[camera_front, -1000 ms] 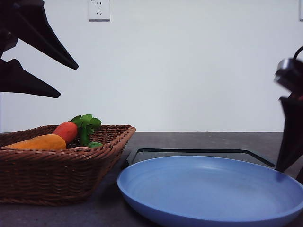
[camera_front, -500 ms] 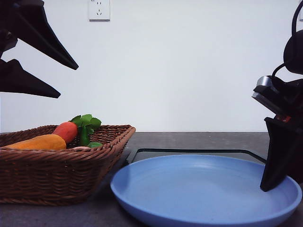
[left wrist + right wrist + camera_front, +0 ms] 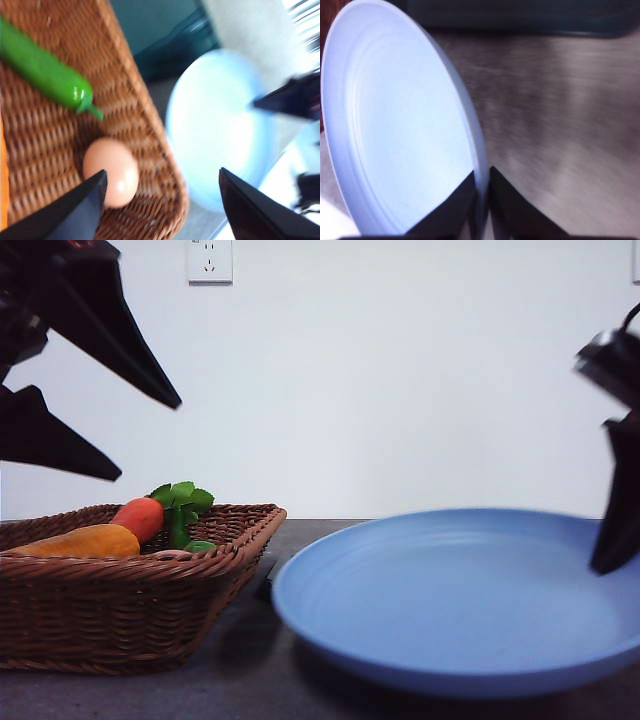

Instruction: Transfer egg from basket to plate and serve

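The egg, smooth and brownish-pink, lies in the wicker basket near its rim, just off one finger of my open left gripper. From the front, the left gripper hangs open above the basket, where the egg is hidden behind the wall. The light-blue plate is off the table and tilted, held by its right rim. My right gripper is shut on that rim; the right wrist view shows the fingers pinching the plate edge.
An orange-red carrot with green leaves and a yellow-orange vegetable lie in the basket, with a green vegetable further in. A dark tray sits on the grey table behind the plate.
The right gripper closed on the plate's rim and lifted it off the table, tilting it up. The left gripper dipped slightly toward the basket and stayed open.
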Controlling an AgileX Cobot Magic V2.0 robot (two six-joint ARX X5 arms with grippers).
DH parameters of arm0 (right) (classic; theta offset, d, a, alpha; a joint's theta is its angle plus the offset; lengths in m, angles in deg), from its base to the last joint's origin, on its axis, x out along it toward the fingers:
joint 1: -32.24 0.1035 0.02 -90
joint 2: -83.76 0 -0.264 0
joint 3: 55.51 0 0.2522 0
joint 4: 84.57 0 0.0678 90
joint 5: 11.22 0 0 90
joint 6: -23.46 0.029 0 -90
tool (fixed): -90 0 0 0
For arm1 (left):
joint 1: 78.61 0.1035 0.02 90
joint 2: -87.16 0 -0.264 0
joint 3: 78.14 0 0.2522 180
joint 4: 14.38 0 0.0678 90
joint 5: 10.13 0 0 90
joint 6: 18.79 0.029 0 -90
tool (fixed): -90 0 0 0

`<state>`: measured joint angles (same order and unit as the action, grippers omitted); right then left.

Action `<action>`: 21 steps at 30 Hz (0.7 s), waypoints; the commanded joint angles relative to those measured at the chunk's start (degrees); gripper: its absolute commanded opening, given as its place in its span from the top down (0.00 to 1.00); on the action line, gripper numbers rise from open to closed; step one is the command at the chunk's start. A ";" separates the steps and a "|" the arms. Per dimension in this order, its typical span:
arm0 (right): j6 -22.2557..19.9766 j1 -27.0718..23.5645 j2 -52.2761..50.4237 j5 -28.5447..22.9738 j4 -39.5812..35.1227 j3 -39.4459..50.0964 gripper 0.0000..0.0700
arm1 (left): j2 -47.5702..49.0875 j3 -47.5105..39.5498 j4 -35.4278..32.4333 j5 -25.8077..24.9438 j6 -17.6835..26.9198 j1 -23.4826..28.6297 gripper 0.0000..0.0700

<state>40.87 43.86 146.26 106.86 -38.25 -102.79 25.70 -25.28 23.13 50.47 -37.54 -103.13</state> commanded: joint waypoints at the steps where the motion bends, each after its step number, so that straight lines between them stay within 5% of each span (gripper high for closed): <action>1: 0.14 -0.63 -1.77 -0.57 0.34 -0.63 1.00 | -1.49 1.99 0.75 2.73 2.06 -1.33 0.34; 9: 0.17 -4.62 -11.20 -2.72 2.11 -0.68 1.00 | -9.30 6.27 4.67 11.66 7.09 -6.05 0.34; 21: 0.16 -6.67 -15.54 -2.67 3.48 -0.68 1.00 | -20.04 6.81 0.49 11.67 8.77 -8.07 0.34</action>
<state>40.87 37.15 130.61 103.99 -34.38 -102.79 6.67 -19.51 24.13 62.03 -29.83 -110.63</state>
